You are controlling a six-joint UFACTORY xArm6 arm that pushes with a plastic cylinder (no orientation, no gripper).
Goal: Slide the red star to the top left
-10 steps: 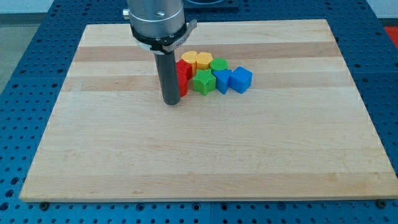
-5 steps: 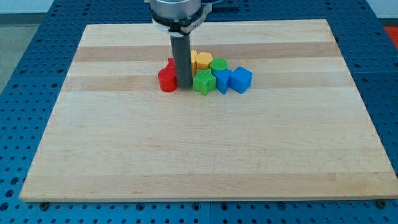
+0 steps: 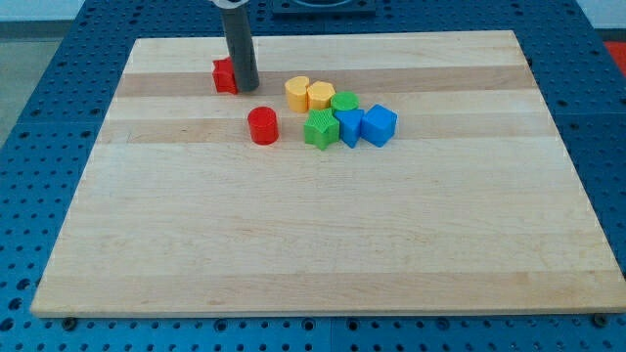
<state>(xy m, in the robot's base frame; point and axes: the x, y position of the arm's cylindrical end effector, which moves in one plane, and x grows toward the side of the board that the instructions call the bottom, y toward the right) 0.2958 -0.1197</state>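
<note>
The red star [image 3: 225, 75] lies on the wooden board [image 3: 323, 244] toward the view's top left, partly hidden behind my rod. My tip [image 3: 245, 88] rests on the board right against the star's right side. A red cylinder [image 3: 262, 126] stands alone lower down, to the right of and below my tip.
A cluster sits right of the centre top: two yellow blocks [image 3: 297, 94] [image 3: 320, 96], a green cylinder [image 3: 343, 103], a green star [image 3: 320, 129], a blue block [image 3: 349, 127] and a blue cube [image 3: 379, 125]. The board's top edge lies just above the star.
My tip moved up and to the left, away from the cluster. The red star went with it toward the top left. The red cylinder shifted a little to the left.
</note>
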